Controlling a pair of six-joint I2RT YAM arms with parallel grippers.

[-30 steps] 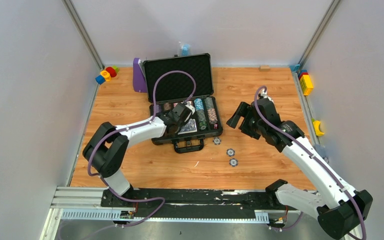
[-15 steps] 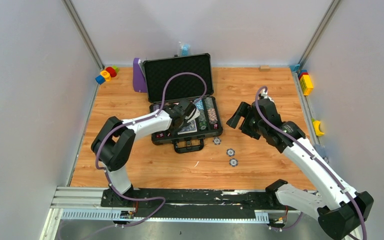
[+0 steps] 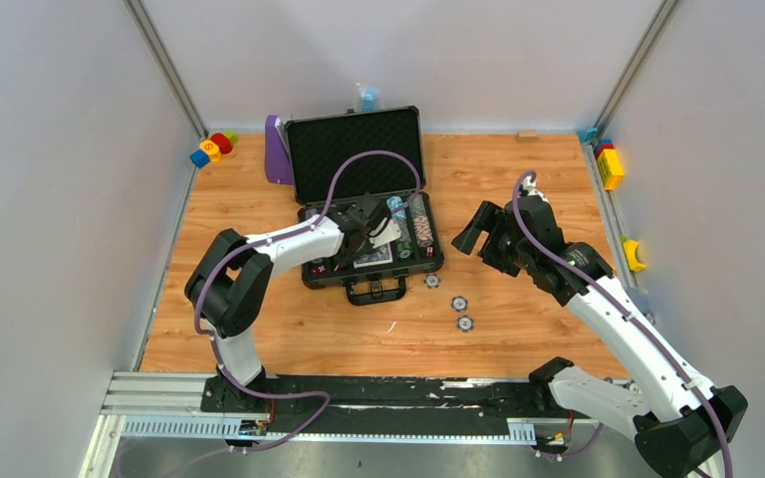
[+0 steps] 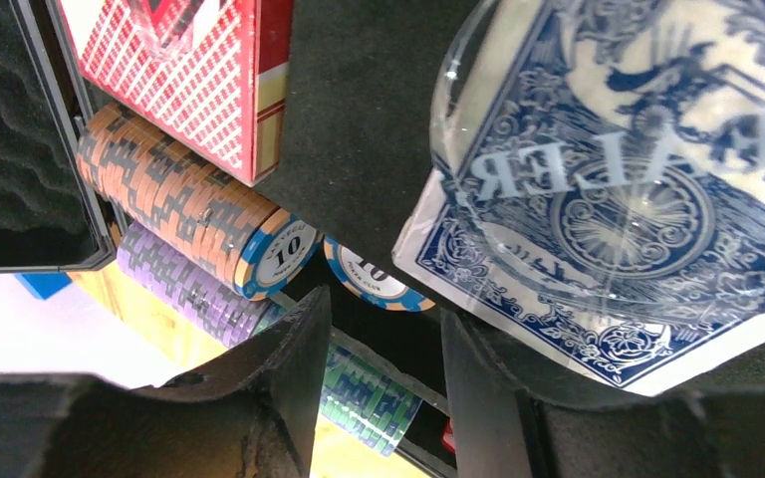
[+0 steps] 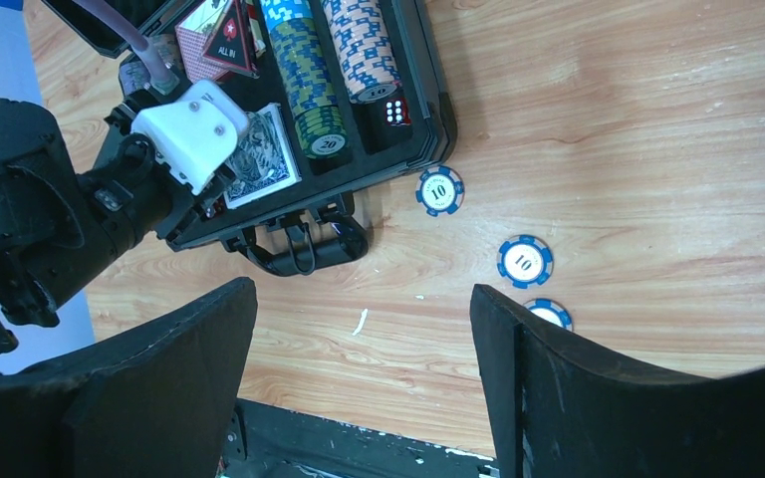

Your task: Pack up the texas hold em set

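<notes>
The dark grey briefcase (image 3: 359, 149) lies open at mid table, its lid up and rows of striped chips (image 3: 410, 221) in the base. My left gripper (image 3: 382, 230) hovers inside it, open, with nothing between the jaws (image 4: 383, 314). Close under it are a red card deck (image 4: 189, 70), a blue deck (image 4: 578, 329) with a clear dealer button (image 4: 657, 119) on top, orange chips (image 4: 179, 199), purple chips (image 4: 174, 284) and green chips (image 4: 369, 383). Three loose blue chips (image 3: 432, 281) (image 3: 458, 303) (image 3: 466, 323) lie on the wood in front. My right gripper (image 3: 464, 237) hangs open right of the case (image 5: 436, 119).
A purple stand (image 3: 277, 149) leans beside the lid's left edge. Coloured toy blocks (image 3: 212, 147) sit in the far left corner, more blocks (image 3: 610, 164) and a yellow piece (image 3: 635, 254) along the right wall. The case handle (image 5: 299, 244) faces the arms.
My left gripper has mostly turned in place over the case's base. The right arm has hardly moved.
</notes>
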